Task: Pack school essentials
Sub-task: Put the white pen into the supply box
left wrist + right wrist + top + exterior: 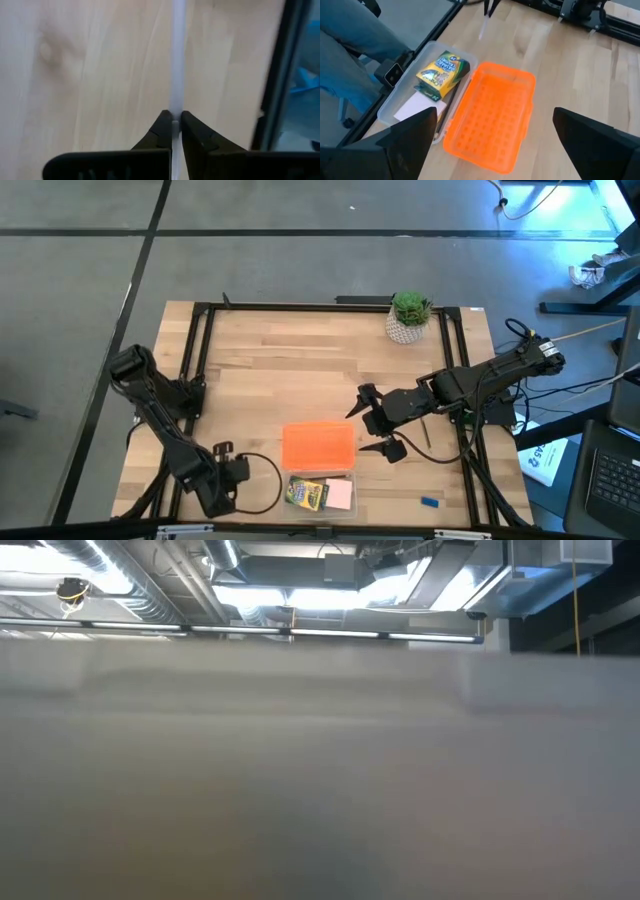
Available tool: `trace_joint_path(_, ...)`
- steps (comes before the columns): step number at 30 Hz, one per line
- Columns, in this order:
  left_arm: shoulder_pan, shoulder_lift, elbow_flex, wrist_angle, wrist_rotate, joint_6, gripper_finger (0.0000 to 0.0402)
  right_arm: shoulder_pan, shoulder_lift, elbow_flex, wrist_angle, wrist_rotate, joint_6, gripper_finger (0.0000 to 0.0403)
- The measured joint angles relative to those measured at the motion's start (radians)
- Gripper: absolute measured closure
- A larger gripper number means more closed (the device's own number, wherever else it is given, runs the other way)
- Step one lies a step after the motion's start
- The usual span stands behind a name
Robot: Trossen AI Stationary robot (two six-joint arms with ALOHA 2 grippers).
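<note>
While the right gripper (378, 423) hangs spread beside the orange lid (318, 446), the left gripper (173, 131) pinches a thin white stick (176, 65) over the worktop (270, 370) — light, stiff, slippery — hold mid-shaft, gently.

Left gripper (222, 498): arm folded low at the table's near-left corner, fingers (162, 131) closed on a thin white stick that runs on ahead of the tips. Right gripper (377, 425): arm stretched in from the right, fingers (405, 135) spread wide, empty.
</note>
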State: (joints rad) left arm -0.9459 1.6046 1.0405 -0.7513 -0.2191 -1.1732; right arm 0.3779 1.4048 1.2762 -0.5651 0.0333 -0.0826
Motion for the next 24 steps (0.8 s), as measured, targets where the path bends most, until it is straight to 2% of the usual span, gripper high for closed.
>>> trace_joint_path(9,0.06,-0.08,0.002,0.073,-0.042,0.1,0.0392,0.0,0.0,0.0,-0.003,-0.001,0.003,0.0005)
trace_joint_path(20,0.145,-0.081,0.003,0.271,-0.048,0.286,0.0392,0.0,0.0,0.0,-0.022,-0.008,0.052,0.0005)
trace_joint_path(24,0.169,-0.078,0.003,0.365,-0.086,0.369,0.0392,0.0,0.0,0.0,-0.057,-0.008,0.054,0.0005)
